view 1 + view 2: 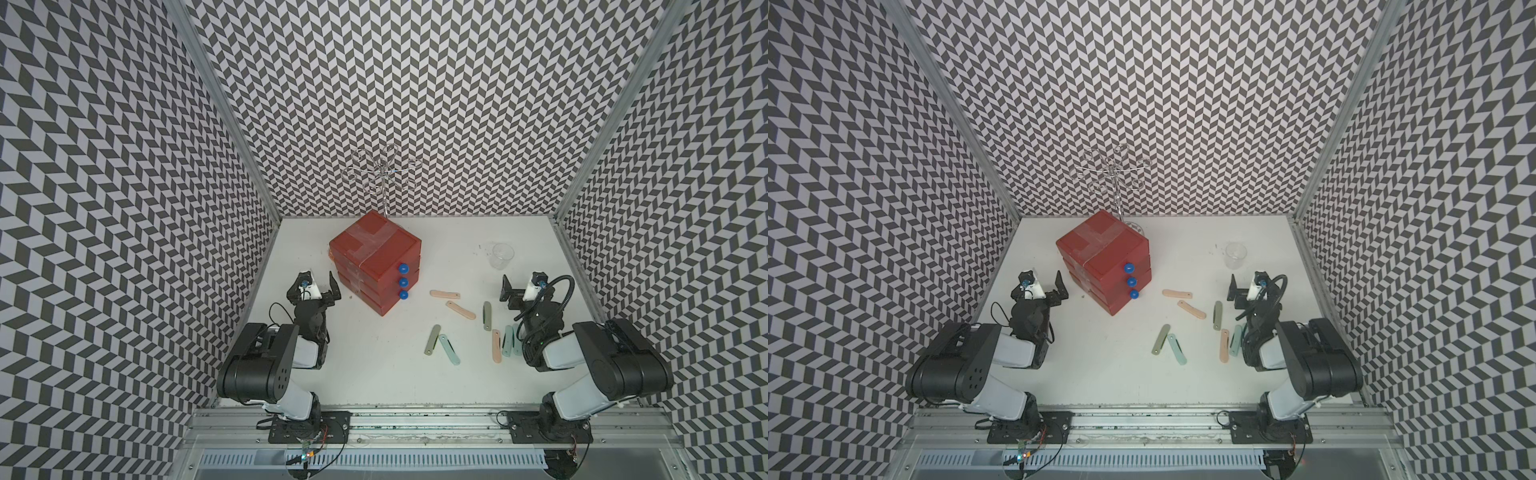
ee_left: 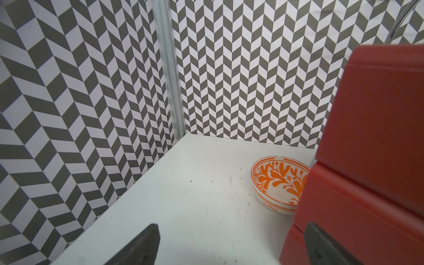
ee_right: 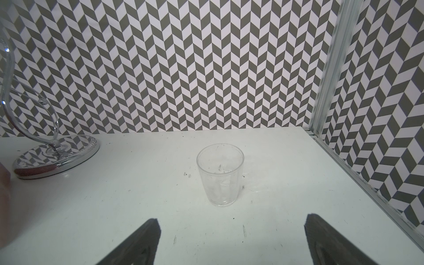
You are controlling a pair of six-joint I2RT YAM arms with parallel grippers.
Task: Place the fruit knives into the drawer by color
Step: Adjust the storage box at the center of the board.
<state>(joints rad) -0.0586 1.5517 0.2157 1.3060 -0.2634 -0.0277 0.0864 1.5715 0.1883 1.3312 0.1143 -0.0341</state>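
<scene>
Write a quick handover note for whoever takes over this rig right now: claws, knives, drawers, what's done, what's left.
Left claw: open, empty, close beside the red drawer cabinet.
Right claw: open, empty, facing the clear cup.
Fruit knives: all loose on the table, on the cabinet's knob side, colors mixed: peach knife, grey-green knife, teal knife. One teal is partly hidden by the right arm.
Done: nothing yet; all three drawers are shut.
Left: open the drawers and sort every knife by color.
</scene>
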